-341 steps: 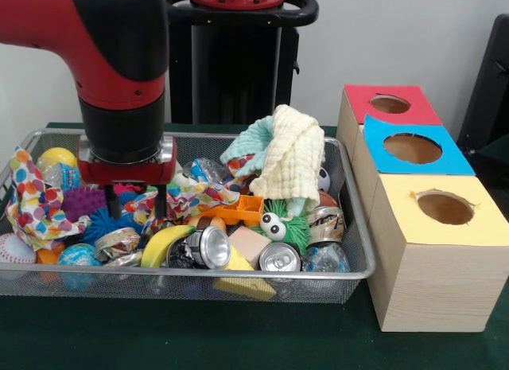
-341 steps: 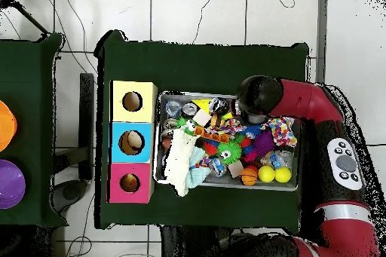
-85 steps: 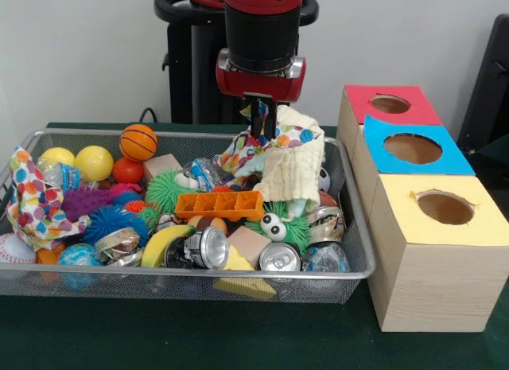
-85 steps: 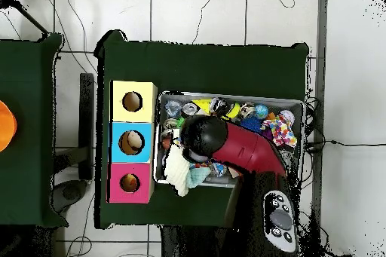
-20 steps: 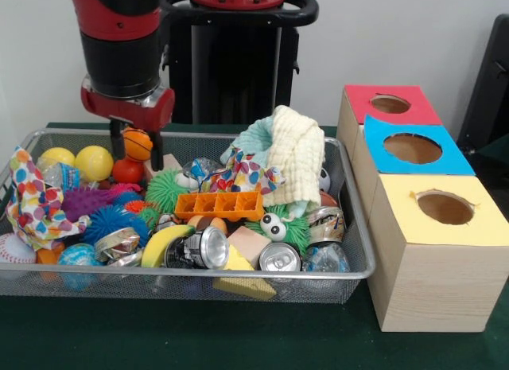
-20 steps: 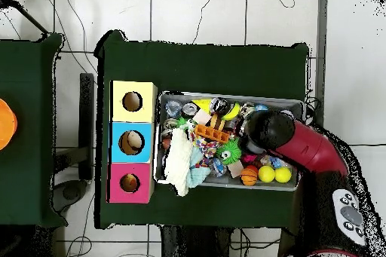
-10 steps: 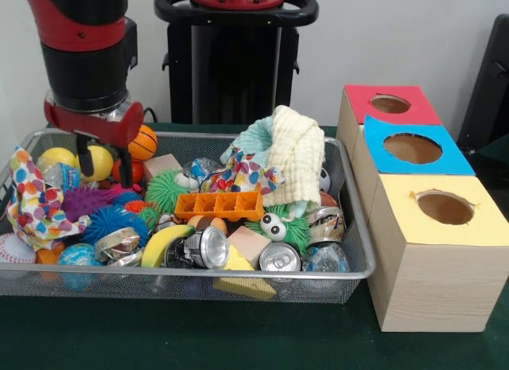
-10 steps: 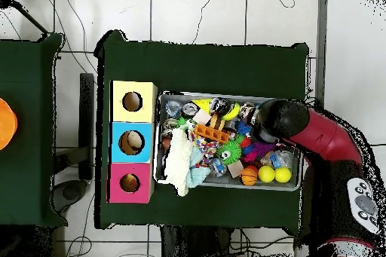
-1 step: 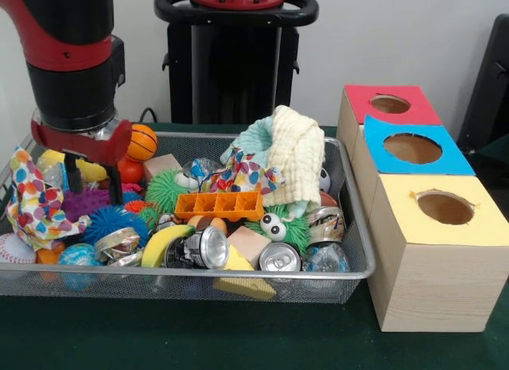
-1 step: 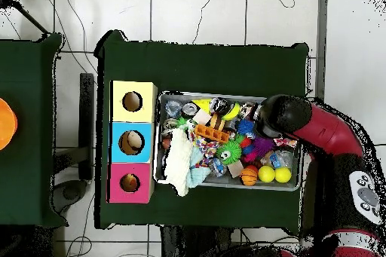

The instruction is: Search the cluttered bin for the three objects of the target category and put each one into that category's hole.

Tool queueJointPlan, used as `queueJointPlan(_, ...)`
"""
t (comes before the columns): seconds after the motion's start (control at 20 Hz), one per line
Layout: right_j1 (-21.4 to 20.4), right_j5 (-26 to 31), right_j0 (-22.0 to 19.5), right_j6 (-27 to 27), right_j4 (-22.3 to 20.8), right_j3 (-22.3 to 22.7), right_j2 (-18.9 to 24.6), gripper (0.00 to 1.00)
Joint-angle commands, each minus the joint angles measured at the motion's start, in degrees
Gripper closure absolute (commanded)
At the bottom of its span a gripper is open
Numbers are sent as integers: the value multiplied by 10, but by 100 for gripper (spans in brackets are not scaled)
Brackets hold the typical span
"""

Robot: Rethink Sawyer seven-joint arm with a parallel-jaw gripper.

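Gripper [image 9: 92,181], fingers apart and empty, hangs over the purple spiky ball [image 9: 83,201], which lies directly beneath, toward 6 o'clock.

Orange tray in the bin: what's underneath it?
The orange tray lies on top of the pile. Just below its front edge a banana, a shiny can and a green fuzzy toy with eyes show. Whatever sits directly beneath it is covered.
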Motion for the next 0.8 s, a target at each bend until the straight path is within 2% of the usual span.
queueJointPlan(0.05,41,24,-16,-65,-31,-16,75,0)
queueJointPlan(0.4,49,24,-21,-58,-42,-25,84,0)
queueJointPlan(0.8,49,6,-24,-38,-46,-8,92,0)
